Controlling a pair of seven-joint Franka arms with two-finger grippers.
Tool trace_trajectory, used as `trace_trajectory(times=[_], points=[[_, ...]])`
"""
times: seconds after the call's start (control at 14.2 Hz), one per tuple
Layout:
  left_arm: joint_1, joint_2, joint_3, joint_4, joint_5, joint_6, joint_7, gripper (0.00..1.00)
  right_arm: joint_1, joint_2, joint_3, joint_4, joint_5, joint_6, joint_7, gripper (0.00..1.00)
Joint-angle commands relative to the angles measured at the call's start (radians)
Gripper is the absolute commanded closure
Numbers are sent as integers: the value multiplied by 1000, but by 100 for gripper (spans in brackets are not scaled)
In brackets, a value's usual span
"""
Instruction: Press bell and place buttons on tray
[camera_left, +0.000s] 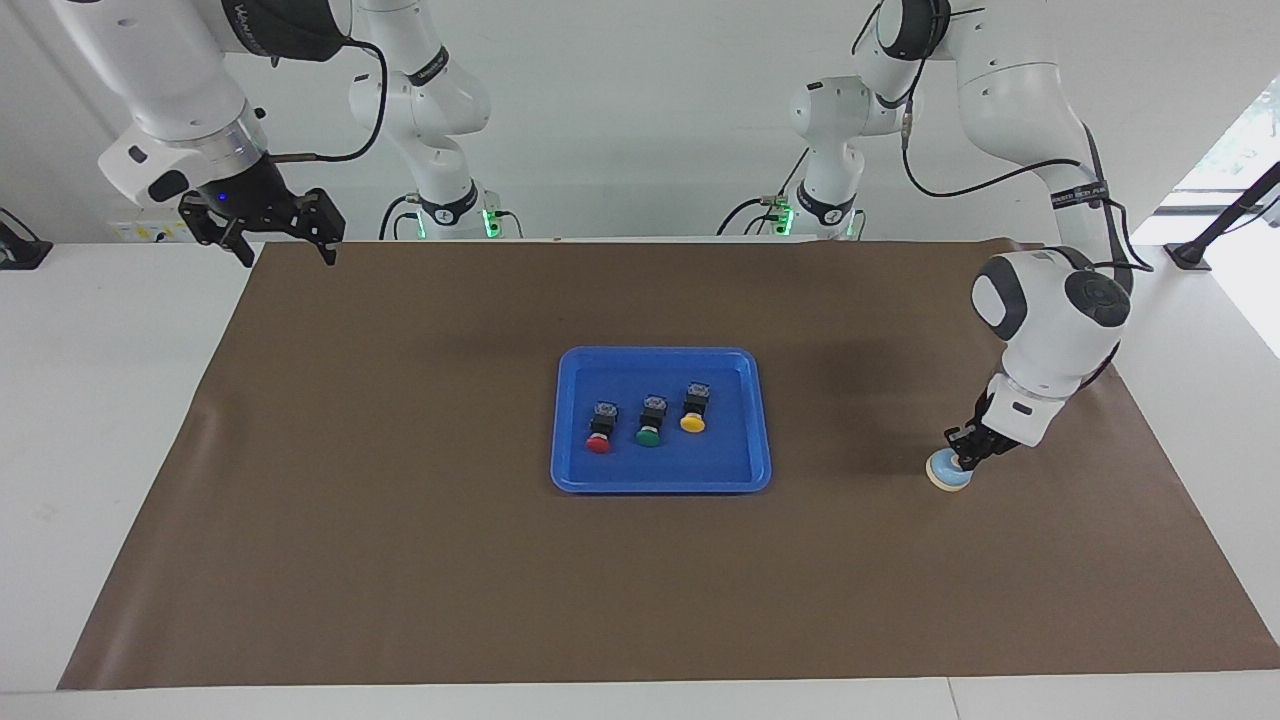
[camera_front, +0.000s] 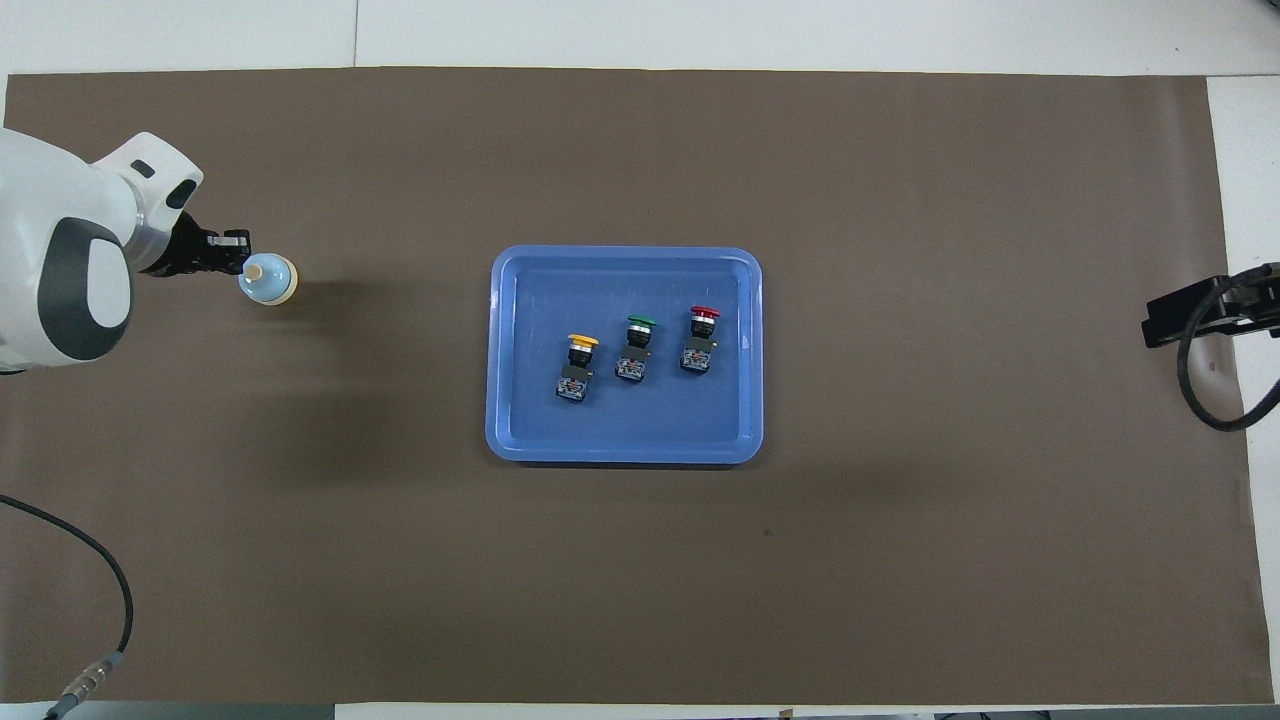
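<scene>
The light-blue bell stands on the brown mat toward the left arm's end. My left gripper is shut, with its tips right at the bell's cream knob; whether they touch it I cannot tell. The blue tray lies mid-table. In it lie the red button, the green button and the yellow button. My right gripper waits open and raised over the mat's edge at the right arm's end.
A brown mat covers most of the white table. A black cable trails over the mat's corner near the left arm's base. A black stand sits on the white surface at the right arm's end.
</scene>
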Motion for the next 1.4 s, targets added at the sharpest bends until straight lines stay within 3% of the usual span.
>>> trace_trajectory(times=[0.0,0.07,0.28,0.35,0.77,1.33], points=[[-1,-138,2,14,2,-149,-1,91,-15,-14,8,-15,8,8,-11,0],[-3,-174,1,16,1,-180,-1,78,-15,-14,8,-15,8,8,-11,0],[-12,-305,-1,8,1,-301,-1,13,-15,-14,8,-15,8,8,-11,0],[-13,-340,-1,7,1,-341,-1,0,-15,-14,8,-15,8,8,-11,0],[-30,-468,-12,10,-5,-512,-8,0,-15,-14,8,-15,8,8,-11,0],[-72,-417,-22,94,-16,-616,-10,0,-7,-14,8,-15,8,8,-11,0]])
